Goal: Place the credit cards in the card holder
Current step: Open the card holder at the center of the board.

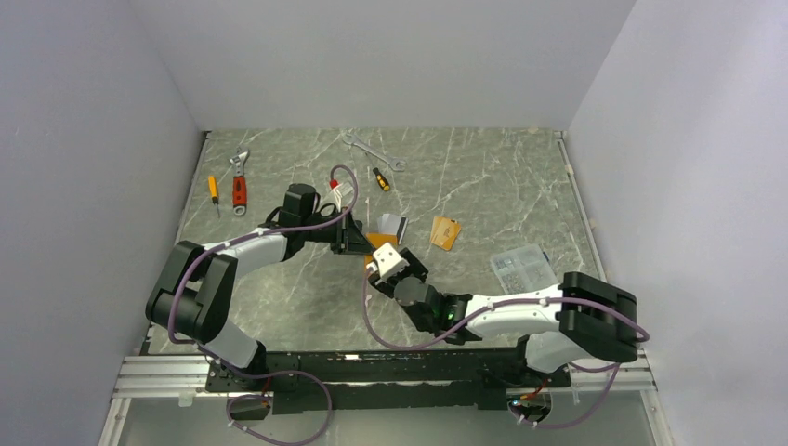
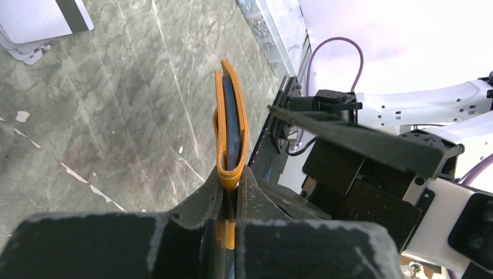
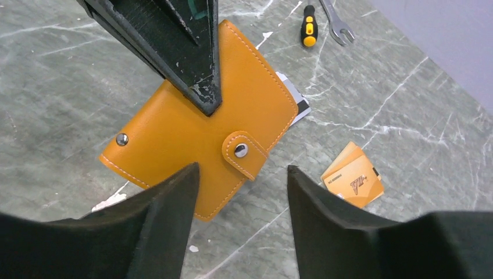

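The card holder [image 3: 197, 133], an orange booklet with a snap tab, hangs just above the table. My left gripper [image 2: 235, 177] is shut on its edge. Edge-on in the left wrist view, the holder [image 2: 231, 128] gapes slightly, with dark pockets inside. My right gripper [image 3: 241, 174] is open just in front of the holder, with nothing between its fingers. Orange-tan credit cards [image 3: 353, 181] lie on the table to the right. Silver-grey credit cards [image 1: 390, 225] with a black stripe lie behind the holder [image 1: 381, 240], partly hidden by it. In the top view both grippers, left [image 1: 358, 237] and right [image 1: 388, 263], meet mid-table.
A clear plastic box [image 1: 522, 268] of small parts sits behind the right arm. At the back lie a red adjustable wrench [image 1: 240, 181], a small yellow screwdriver [image 1: 214, 190], a spanner [image 1: 374, 150] and another screwdriver [image 1: 381, 178]. Grey walls close in the table.
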{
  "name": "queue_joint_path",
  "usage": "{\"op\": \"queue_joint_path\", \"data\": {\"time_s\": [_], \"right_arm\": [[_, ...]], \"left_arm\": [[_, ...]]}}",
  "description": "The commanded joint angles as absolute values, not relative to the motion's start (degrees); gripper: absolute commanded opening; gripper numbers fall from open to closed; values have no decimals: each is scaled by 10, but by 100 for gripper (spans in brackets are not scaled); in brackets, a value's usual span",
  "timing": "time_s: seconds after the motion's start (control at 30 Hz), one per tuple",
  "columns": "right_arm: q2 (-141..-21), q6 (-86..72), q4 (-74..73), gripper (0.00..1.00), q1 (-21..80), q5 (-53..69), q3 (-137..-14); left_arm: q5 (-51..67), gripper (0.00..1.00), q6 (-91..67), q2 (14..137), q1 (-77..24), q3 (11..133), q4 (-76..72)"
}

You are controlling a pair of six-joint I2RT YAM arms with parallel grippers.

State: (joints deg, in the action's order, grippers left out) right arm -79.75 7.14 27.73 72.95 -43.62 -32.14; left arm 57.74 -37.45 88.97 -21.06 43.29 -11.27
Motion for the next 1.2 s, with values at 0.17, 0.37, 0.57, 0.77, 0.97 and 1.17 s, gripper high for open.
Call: {"op": "queue_joint_path", "data": {"time_s": [0.17,0.37,0.57,0.77,0.97,1.17], "right_arm": [[-857,132,356,42,732,-496,-349],[-905,186,459,20,732,-542,-360],[-946,230,531,2,742,-549,-374],[-961,255,586,0,746,-560,-379],[-954,198,598,0,741,-589,-402],[-894,-16,462,0,700,-606,-413]], "left_arm": [[609,0,-410,864,-206,429,-148],[606,0,-417,870,-206,421,-158],[603,0,-415,876,-207,419,-160],[602,0,-408,874,-207,419,-154],[599,0,-388,874,-213,422,-140],[596,0,-366,868,-228,428,-123]]}}
